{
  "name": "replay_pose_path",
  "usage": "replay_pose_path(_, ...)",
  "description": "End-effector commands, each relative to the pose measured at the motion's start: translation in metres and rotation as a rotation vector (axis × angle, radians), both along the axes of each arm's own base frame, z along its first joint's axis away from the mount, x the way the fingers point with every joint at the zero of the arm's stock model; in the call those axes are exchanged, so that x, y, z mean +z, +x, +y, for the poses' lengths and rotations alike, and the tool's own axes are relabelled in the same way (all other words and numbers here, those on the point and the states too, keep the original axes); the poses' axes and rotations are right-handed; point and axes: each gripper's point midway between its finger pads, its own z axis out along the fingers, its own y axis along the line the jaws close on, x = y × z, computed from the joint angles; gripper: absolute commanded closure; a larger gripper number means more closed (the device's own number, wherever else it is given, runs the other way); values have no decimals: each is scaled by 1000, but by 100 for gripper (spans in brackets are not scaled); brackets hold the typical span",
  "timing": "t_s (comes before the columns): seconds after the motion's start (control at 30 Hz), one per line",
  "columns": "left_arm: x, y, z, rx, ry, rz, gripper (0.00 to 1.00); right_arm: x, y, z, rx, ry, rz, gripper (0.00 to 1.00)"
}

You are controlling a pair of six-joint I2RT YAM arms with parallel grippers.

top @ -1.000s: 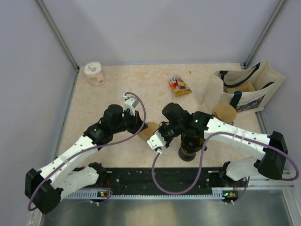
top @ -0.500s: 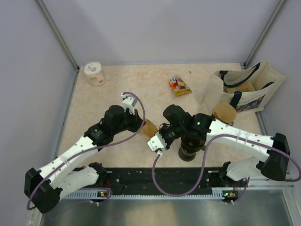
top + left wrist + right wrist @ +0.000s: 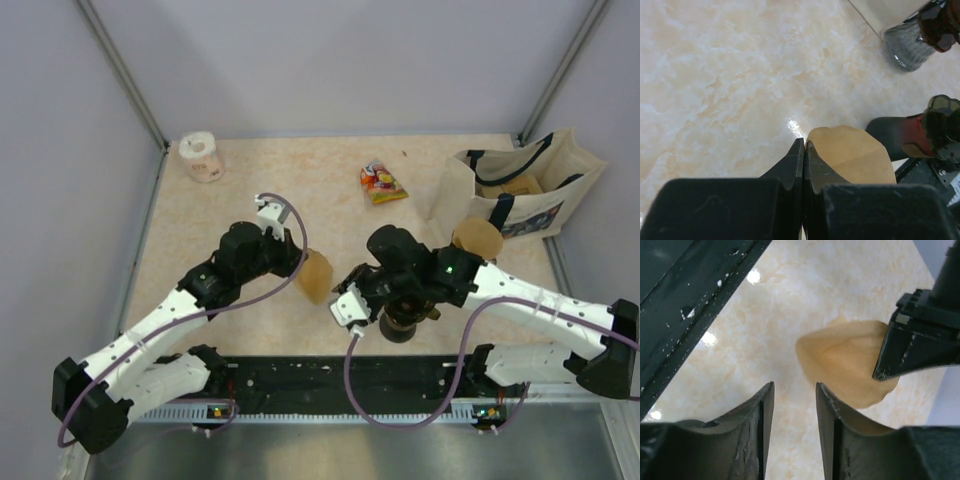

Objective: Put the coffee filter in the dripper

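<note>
Since the earlier frame the right gripper [image 3: 793, 390] has drawn back from the coffee filter [image 3: 315, 276], its jaws apart and empty. The left gripper [image 3: 804, 146], reaching in from the left, is clamped on the filter's edge (held above the table). The dripper [image 3: 940, 112] sits under the right arm, near the filter.

Fixed high above and behind the base rail [image 3: 340, 385], the top camera looks steeply down, wide enough to take in the whole table [image 3: 250, 190] and its surrounding walls. The left wrist camera sits tight behind the left gripper [image 3: 804, 146], facing along its fingers toward the tabletop. The right wrist camera, equally close, looks past the right gripper [image 3: 792, 390] from the opposite side. All three views share the coffee filter [image 3: 315, 277]; the right wrist view also catches the rail.
</note>
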Motion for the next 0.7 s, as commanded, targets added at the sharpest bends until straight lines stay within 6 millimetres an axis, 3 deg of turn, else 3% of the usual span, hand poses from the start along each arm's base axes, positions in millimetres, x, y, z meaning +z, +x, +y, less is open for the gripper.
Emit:
replay_pose_path(0.0, 29, 20, 11, 84, -19, -121, 100, 45, 8, 14, -106, 154, -10, 51)
replay_pose_path(0.03, 31, 22, 13, 102, -19, -130, 100, 56, 13, 17, -126, 188, -25, 2)
replay_pose_path(0.17, 43, 34, 32, 232, -17, -176, 100, 116, 27, 27, -232, 419, -34, 1)
replay_pose_path(0.23, 49, 43, 48, 334, -10, -202, 100, 149, 47, 25, -435, 598, 60, 1)
replay_pose_path(0.3, 54, 49, 61, 416, 0, -220, 100, 172, 86, 5, -790, 775, 195, 1)
replay_pose_path(0.4, 61, 56, 75, 499, 14, -253, 100, 175, 127, -25, -1129, 931, 366, 1)
replay_pose_path(0.43, 63, 57, 77, 511, 15, -266, 100, 171, 136, -33, -1234, 1007, 510, 1)
replay_pose_path(0.53, 71, 63, 80, 550, -6, -296, 100, 148, 138, -31, -1314, 993, 832, 1)
replay_pose_path(0.67, 80, 70, 77, 575, -53, -313, 100, 119, 135, -21, -1428, 908, 1003, 1)
